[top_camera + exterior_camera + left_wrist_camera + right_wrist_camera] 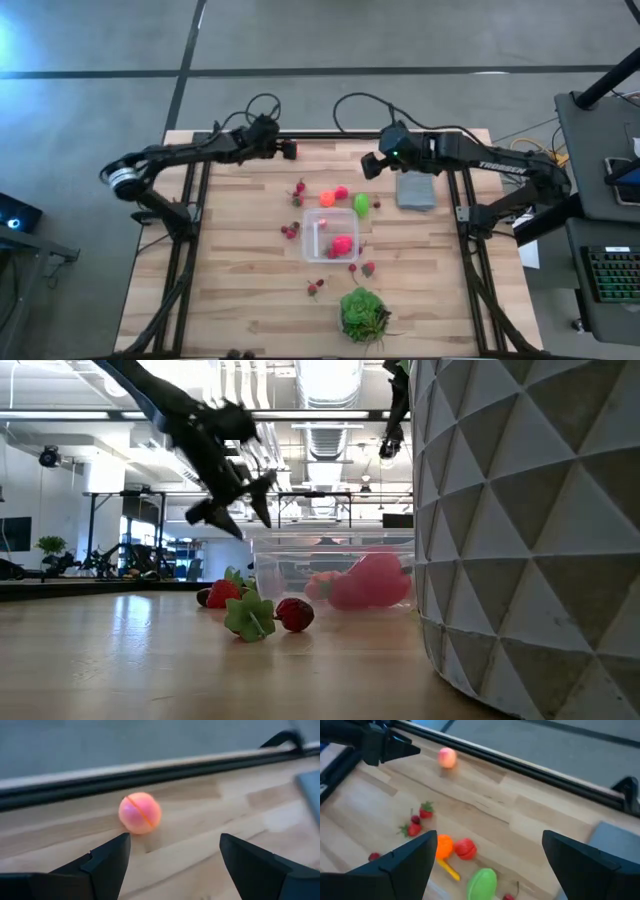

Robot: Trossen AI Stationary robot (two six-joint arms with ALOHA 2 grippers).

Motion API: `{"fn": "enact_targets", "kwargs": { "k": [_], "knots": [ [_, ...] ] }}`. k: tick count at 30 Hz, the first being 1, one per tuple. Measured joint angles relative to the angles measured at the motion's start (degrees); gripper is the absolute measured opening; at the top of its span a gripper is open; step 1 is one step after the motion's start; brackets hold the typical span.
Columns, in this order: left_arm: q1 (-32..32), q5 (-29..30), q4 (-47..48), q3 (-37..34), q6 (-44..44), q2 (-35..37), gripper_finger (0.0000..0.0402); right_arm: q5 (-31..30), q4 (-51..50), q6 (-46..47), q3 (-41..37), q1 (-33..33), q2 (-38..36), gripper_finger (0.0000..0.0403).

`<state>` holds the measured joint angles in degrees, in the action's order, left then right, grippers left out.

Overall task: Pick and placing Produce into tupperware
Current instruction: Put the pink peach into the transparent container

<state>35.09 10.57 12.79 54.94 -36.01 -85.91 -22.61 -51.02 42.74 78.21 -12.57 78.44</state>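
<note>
The clear tupperware (322, 222) stands mid-table with a pink piece (342, 243) inside. Loose produce lies around it: a red piece (341, 192), an orange one (327, 199), a lime-green one (361, 205) and small red berries (290, 230). A peach-pink ball (140, 813) rests on the wood by the table's far edge. My left gripper (172, 865) is open just short of that ball, clear of it. My right gripper (490, 865) hangs open above the table, over the far side of the produce, holding nothing.
A flat grey slab (415, 190) lies at the far right. A leafy green plant (363, 312) in a white faceted pot (530, 530) stands near the front edge. A dark rail (150, 772) runs along the table's far edge behind the ball.
</note>
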Motion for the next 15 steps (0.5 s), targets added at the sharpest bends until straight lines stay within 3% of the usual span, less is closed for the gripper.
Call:
{"fn": "enact_targets", "kwargs": {
  "k": [5,15],
  "knots": [
    [1.17,-4.69,1.01,6.01,1.92,-7.77,0.0292,-0.07,-3.34,2.10,-0.13,-1.02,1.17,0.0352],
    [2.80,-4.26,16.14,17.06,-1.34,-16.16,0.0292,0.01,-6.23,-3.89,-0.40,-3.30,2.33,0.0353]
  ]
}}
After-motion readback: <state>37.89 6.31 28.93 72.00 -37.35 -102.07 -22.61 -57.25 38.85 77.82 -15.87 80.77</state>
